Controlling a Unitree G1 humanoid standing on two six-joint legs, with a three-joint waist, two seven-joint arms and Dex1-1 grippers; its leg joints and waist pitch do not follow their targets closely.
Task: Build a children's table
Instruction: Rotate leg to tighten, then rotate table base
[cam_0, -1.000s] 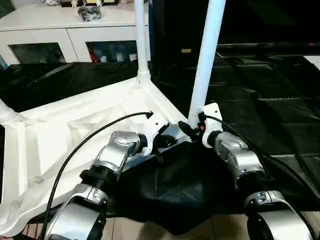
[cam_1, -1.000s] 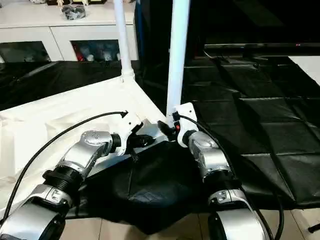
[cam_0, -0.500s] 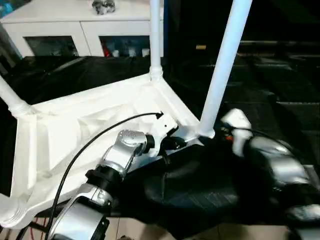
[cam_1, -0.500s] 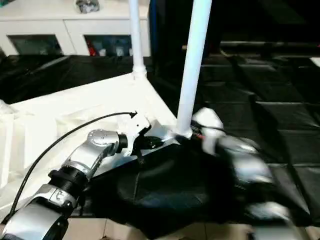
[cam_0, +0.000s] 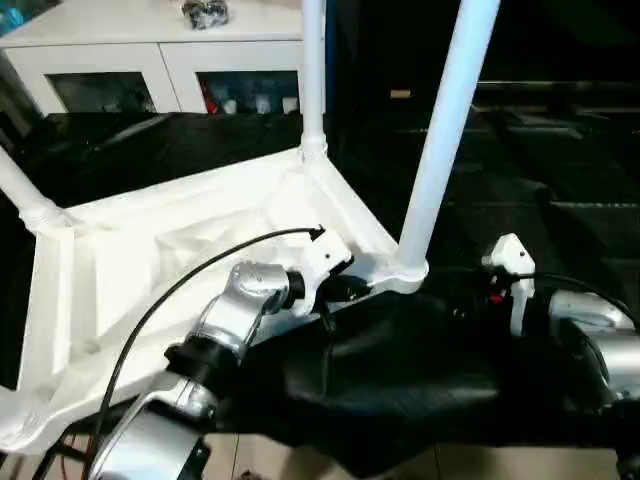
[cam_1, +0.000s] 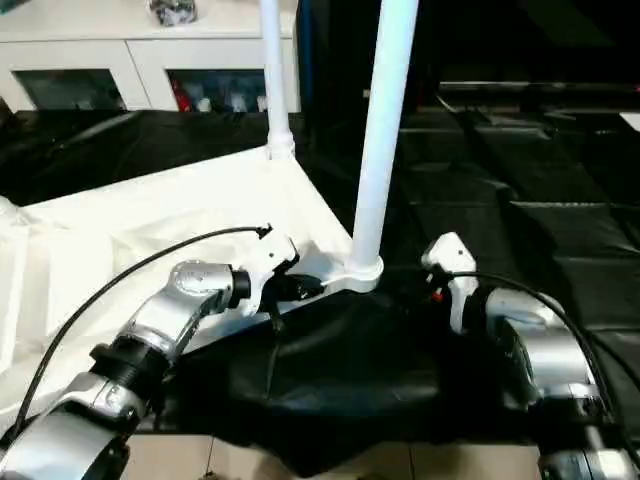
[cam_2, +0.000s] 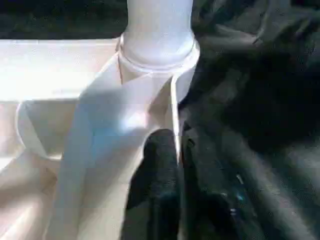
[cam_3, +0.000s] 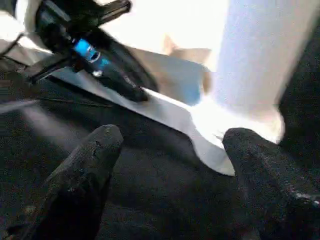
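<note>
Tabletop (cam_0: 170, 260) upside down on black sheeting (cam_0: 400, 370), ribbed underside up. Tapered legs (cam_0: 447, 130) upright in corner sockets. Left pincer (cam_0: 345, 288) pinching the tabletop's near rim beside the nearest socket. Right pincer (cam_3: 170, 165) spread wide, empty, near that socket.

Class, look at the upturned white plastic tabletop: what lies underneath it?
A crumpled black sheet spreads from under the white plastic tabletop's near edge and covers the surface. What the sheet and tabletop hide beneath them cannot be seen.
</note>
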